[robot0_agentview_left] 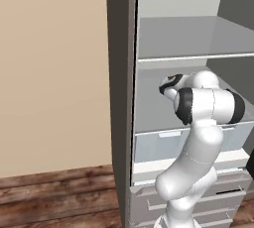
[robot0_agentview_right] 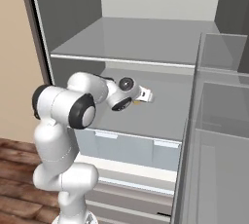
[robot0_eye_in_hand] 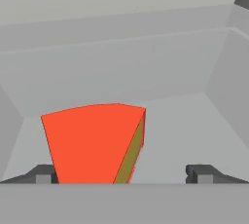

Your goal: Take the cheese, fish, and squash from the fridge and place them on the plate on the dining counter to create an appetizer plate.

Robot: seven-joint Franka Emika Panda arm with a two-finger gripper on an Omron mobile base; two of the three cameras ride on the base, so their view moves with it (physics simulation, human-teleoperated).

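The cheese [robot0_eye_in_hand: 92, 142], a wedge turned with its red side towards the hand, lies on a pale grey shelf inside the fridge [robot0_agentview_right: 136, 38]. My gripper [robot0_eye_in_hand: 124, 175] is open and reaches onto that shelf. The wedge lies between its fingertips [robot0_eye_in_hand: 44, 174], closer to the left one, and neither tip clearly touches it. In the right base view the gripper [robot0_agentview_right: 146, 95] points into the fridge, with a sliver of orange cheese [robot0_agentview_right: 138, 102] just beneath it. In the left base view the arm's wrist [robot0_agentview_left: 170, 84] is inside the fridge [robot0_agentview_left: 198, 38]. The fish, squash, plate and dining counter are out of view.
An upper shelf [robot0_agentview_left: 196, 57] lies close above the hand. Below the arm are a translucent drawer [robot0_agentview_right: 126, 147] and grey pull-out drawers [robot0_agentview_left: 149, 202]. The open fridge door with its see-through bins [robot0_agentview_right: 214, 135] stands at the right. A beige wall [robot0_agentview_left: 49, 73] and wood floor are on the left.
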